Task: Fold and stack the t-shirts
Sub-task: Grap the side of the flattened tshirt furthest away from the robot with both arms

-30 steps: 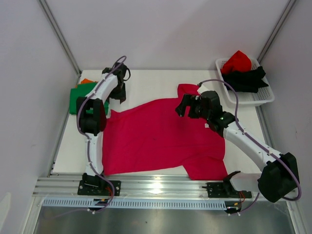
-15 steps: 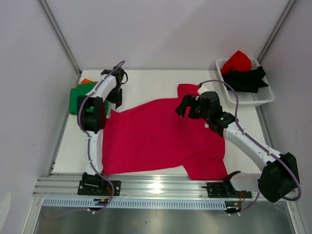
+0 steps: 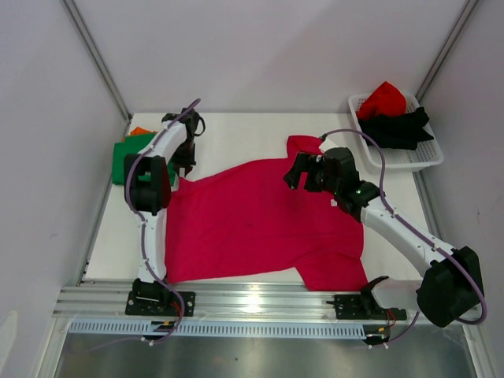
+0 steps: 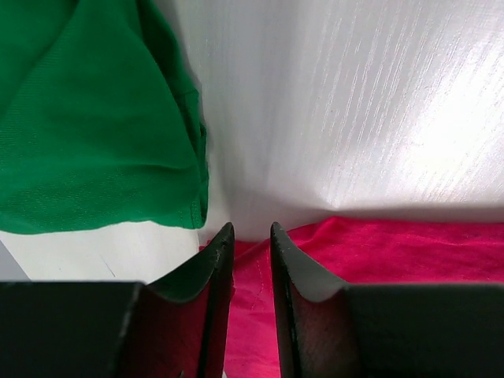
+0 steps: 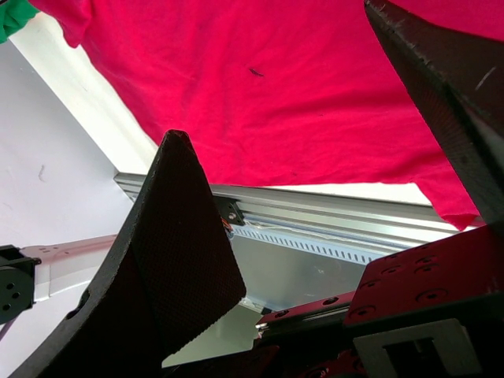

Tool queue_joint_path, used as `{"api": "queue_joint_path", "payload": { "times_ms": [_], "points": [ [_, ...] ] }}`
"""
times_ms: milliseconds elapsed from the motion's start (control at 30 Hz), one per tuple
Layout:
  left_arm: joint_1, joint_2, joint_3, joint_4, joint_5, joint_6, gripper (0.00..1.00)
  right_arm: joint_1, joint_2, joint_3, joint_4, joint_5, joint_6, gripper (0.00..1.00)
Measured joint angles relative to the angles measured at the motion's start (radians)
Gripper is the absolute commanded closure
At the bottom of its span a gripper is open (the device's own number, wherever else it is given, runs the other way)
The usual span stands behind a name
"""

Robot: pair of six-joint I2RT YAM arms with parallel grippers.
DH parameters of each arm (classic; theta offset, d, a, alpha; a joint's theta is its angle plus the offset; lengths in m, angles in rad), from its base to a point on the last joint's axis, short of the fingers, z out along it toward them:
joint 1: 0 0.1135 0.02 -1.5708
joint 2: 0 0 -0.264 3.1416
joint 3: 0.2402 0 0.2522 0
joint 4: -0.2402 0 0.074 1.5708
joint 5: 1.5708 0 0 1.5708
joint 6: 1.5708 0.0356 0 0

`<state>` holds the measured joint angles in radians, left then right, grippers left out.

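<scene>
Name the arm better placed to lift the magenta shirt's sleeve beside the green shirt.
Left. The left fingers straddle that sleeve edge of the magenta shirt, narrowly apart; the right fingers hang wide open above the shirt's other side.

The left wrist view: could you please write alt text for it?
The left gripper holds its dark fingers narrowly parted over the edge of the magenta-pink t-shirt on the white table; a green t-shirt lies at upper left.

Bright, even overhead light; white glare on table; sharp focus
</scene>
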<state>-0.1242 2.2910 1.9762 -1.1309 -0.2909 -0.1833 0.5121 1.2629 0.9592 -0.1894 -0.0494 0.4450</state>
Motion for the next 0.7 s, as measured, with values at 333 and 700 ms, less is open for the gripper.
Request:
{"api": "queue_joint_path", "payload": {
  "times_ms": [333,700],
  "points": [
    [0.005,0.0,-0.002,0.0,0.009,-0.001,0.82,0.0,0.0,0.0,0.0,0.0,0.0,0.07],
    [0.023,0.0,-0.011,-0.001,0.067,-0.001,0.99,0.0,0.0,0.0,0.0,0.008,0.0,0.07]
  ]
}}
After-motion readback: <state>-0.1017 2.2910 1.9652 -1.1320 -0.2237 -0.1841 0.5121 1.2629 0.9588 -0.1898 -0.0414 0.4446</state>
